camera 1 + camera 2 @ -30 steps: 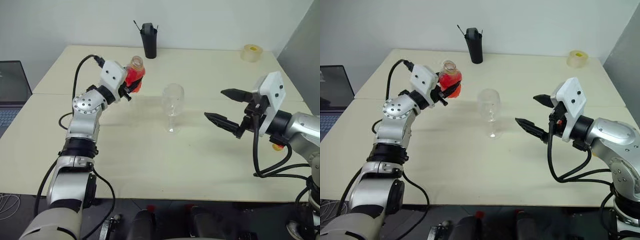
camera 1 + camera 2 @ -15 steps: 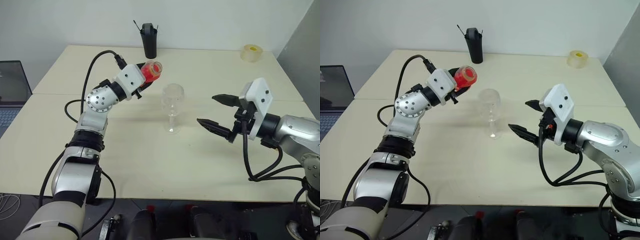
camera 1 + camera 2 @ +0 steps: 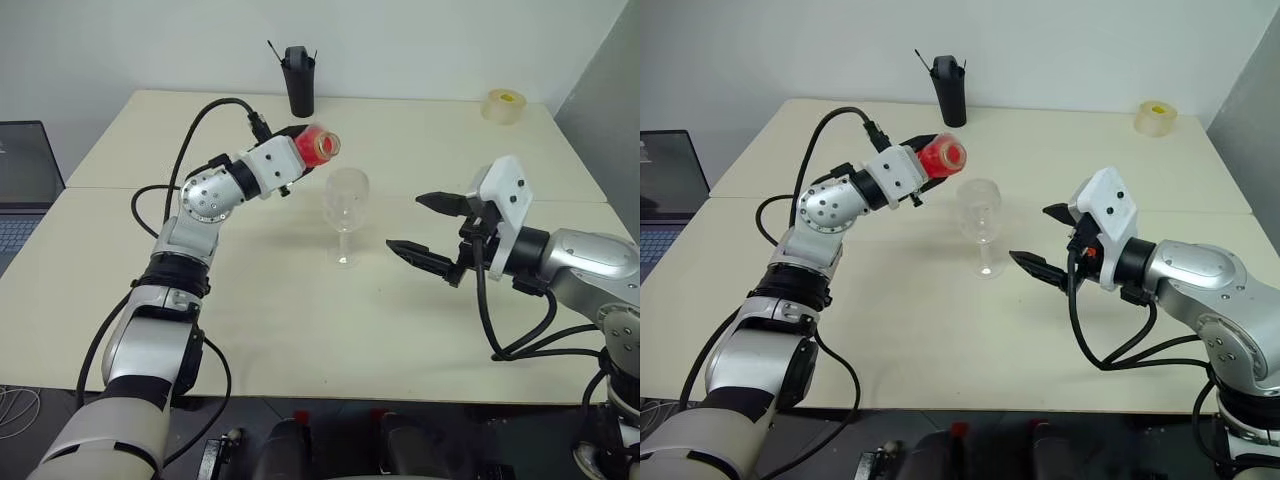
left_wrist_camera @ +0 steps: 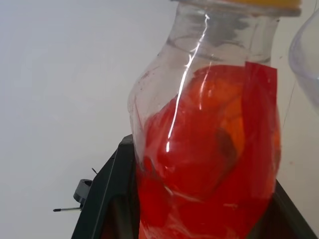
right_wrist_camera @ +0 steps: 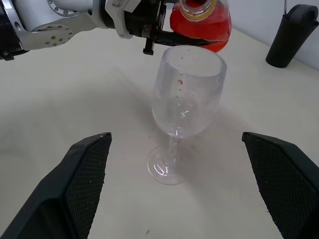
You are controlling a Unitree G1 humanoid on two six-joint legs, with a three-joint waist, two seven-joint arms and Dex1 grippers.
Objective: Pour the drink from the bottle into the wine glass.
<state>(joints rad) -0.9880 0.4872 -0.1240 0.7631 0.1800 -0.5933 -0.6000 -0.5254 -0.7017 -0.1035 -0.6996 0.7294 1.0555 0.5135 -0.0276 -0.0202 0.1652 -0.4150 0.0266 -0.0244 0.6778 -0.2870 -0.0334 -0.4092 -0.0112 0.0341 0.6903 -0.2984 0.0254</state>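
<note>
Two pincers: left (image 3: pixel 300 150) clamped on tilted clear bottle (image 3: pixel 314 145) beside upright clear stemmed wine glass (image 3: pixel 345 200); right (image 3: pixel 428 229) apart.

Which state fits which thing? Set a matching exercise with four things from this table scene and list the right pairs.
Things:
1. bottle
2. wine glass
3. black cup
4. right gripper

States:
A. open, beside the glass
B. upright at the table's far edge
C. tipped, held by the left gripper
D. upright mid-table, no drink pooled in it

Pairs: 1-C, 2-D, 3-B, 4-A
</note>
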